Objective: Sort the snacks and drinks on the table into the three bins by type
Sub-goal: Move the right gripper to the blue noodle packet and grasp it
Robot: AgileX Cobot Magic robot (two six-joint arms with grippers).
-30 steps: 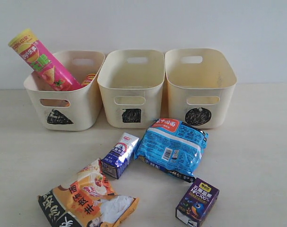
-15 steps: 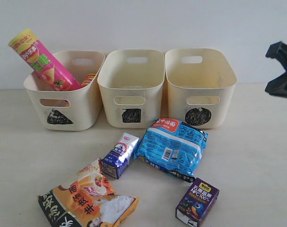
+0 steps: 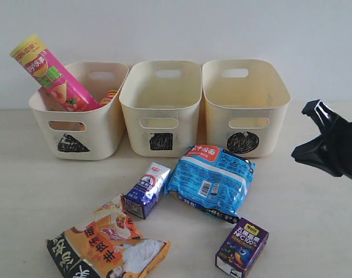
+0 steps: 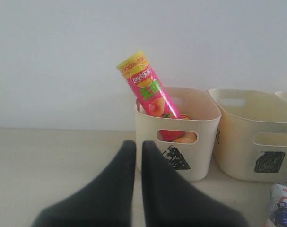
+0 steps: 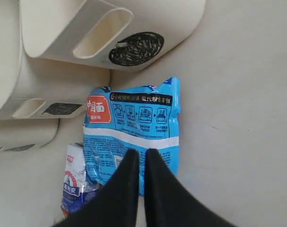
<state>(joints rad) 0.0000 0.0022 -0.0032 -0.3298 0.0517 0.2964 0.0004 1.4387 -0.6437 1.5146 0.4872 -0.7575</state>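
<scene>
The right end effector [image 5: 139,152] is hovering off to the right of the blue packet [image 5: 131,127], its fingers pressed together and pinching nothing. The packet is lying flat around the middle of the tabletop [image 3: 315,220], just in front of the square bin [image 3: 158,116] and circle bin [image 3: 245,119], which are standing along the far edge. A slim carton [image 3: 147,190] is lying just beside it.

The packet is probably going to handle as light and soft, with slippery, crinkly film that gives under pressure, and its contents may crush. A gentle pinch on a sealed end or across a bunched edge looks safest. The fingers would need to spread first.

The left end effector [image 4: 134,143] is likewise pressed together and empty, facing the triangle bin [image 3: 77,130], where the pink tube [image 3: 48,72] is leaning. The orange bag [image 3: 106,246] and purple carton [image 3: 242,248] are waiting at the near edge.
</scene>
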